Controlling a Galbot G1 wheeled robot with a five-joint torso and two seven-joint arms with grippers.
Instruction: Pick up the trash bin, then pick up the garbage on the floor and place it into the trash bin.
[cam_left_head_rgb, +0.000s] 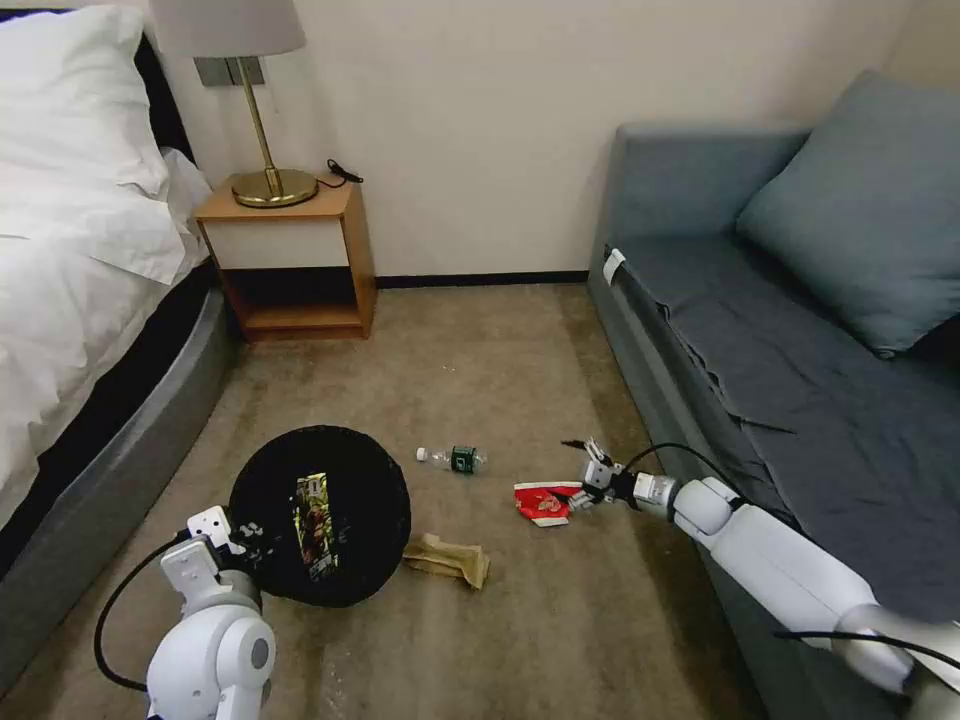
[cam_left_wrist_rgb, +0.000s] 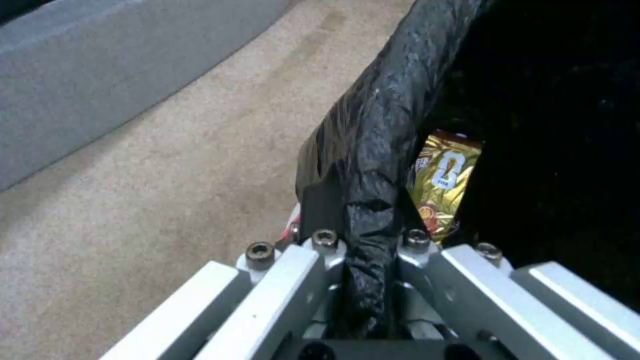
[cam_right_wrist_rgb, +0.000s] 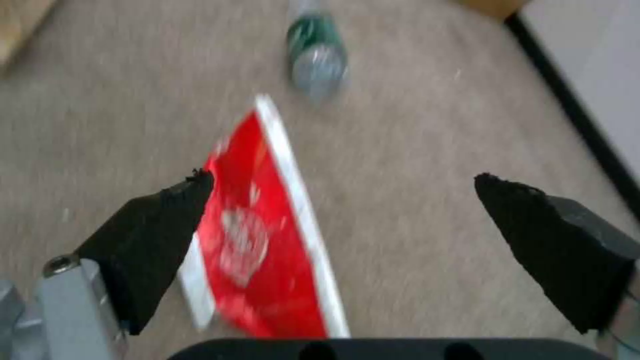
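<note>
The trash bin (cam_left_head_rgb: 365, 480), lined with a crinkly black bag, is tilted with its mouth towards me at the lower left. My left gripper (cam_left_head_rgb: 240, 535) is shut on its rim (cam_left_wrist_rgb: 380, 115), which runs between the fingers (cam_left_wrist_rgb: 320, 205). A brown-yellow snack wrapper (cam_left_head_rgb: 314, 525) (cam_left_wrist_rgb: 443, 185) lies inside. On the carpet lie a clear bottle with a green label (cam_left_head_rgb: 455, 458) (cam_right_wrist_rgb: 317, 50), a red-and-white carton (cam_left_head_rgb: 543, 502) (cam_right_wrist_rgb: 260, 240) and a crumpled brown paper bag (cam_left_head_rgb: 450, 560). My right gripper (cam_left_head_rgb: 585, 475) (cam_right_wrist_rgb: 341, 177) is open just over the carton's right end, which lies beside one fingertip.
A grey-blue sofa (cam_left_head_rgb: 800, 380) runs along the right, close behind the right arm. A bed (cam_left_head_rgb: 80, 300) fills the left side. A wooden nightstand (cam_left_head_rgb: 290, 260) with a brass lamp (cam_left_head_rgb: 265, 150) stands against the far wall. Open carpet lies between them.
</note>
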